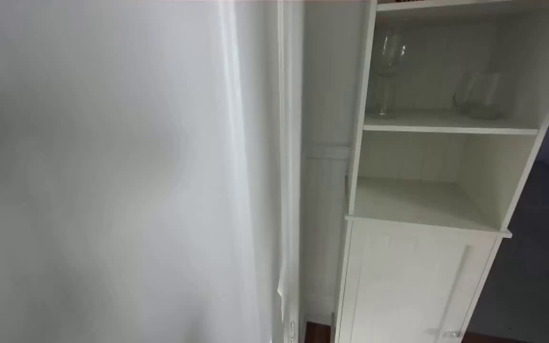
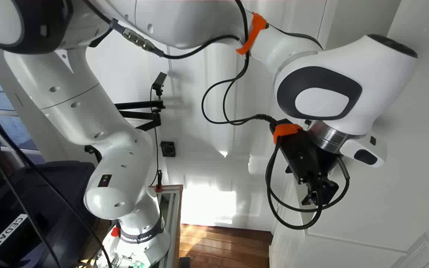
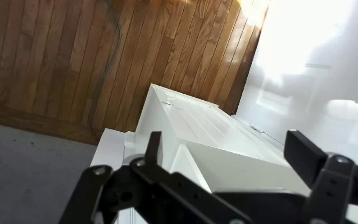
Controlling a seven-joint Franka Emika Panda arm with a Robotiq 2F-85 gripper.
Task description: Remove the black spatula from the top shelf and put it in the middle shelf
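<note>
The black spatula is not seen in any view. The middle shelf [image 1: 451, 129] is a white board with a thin front edge, spanning the tall white cabinet in an exterior view. Clear glassware stands on it. My gripper is out of view there. In an exterior view my gripper [image 2: 320, 193] points down beside the cabinet's side panel [image 2: 378, 201], its fingers partly hidden by a cable. In the wrist view my gripper [image 3: 227, 149] is open, with nothing between its fingers. Beyond them a grey-white board [image 3: 244, 168] shows; I cannot tell which shelf it is.
A stemmed glass [image 1: 388, 71] and a tumbler [image 1: 486, 97] stand inside the cabinet. A panelled cupboard door [image 1: 412, 286] is below. A brown item [image 1: 408, 1] is cut off at the top. A white wall or door [image 3: 328, 81] stands beside the cabinet. A loose cable [image 2: 270, 186] hangs round the gripper.
</note>
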